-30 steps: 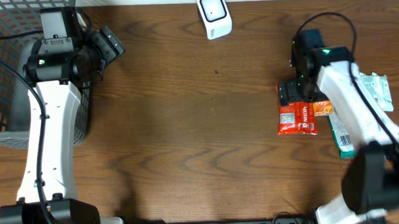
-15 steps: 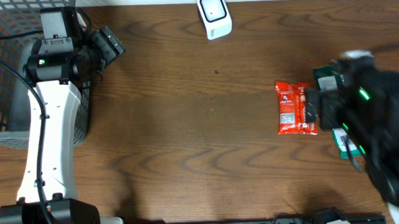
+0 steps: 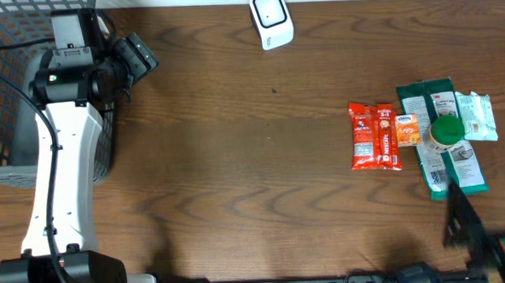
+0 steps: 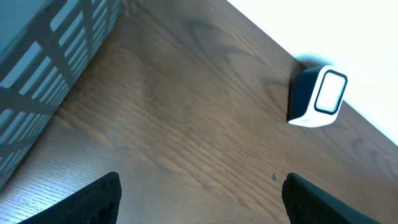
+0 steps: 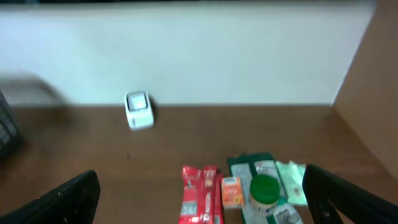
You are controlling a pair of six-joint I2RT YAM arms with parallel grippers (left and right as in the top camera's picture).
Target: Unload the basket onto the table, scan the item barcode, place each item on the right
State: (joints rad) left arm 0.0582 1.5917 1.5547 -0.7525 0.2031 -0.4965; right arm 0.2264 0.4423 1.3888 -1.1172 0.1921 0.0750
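Note:
The items lie in a cluster at the right: two red packets [image 3: 373, 136] [image 5: 199, 193], a small orange box [image 3: 407, 130] [image 5: 232, 191], a green-lidded jar [image 3: 447, 131] [image 5: 266, 190], a dark green package [image 3: 431, 95] and a pale green packet [image 3: 476, 115]. The white scanner [image 3: 271, 19] [image 4: 320, 96] [image 5: 138, 110] stands at the table's far edge. My right gripper [image 5: 200, 177] is open and empty, well back from the items and facing them. My left gripper [image 3: 138, 54] [image 4: 201, 180] is open and empty at the far left, pointing toward the scanner.
A grey wire basket [image 3: 2, 84] [image 4: 37, 74] stands at the far left beside my left arm. A dark part of my right arm [image 3: 463, 222] shows at the front right corner. A wall runs behind the table's far edge.
My right arm has swept away from over the items toward the front right corner, uncovering the whole cluster. My left arm has not moved.

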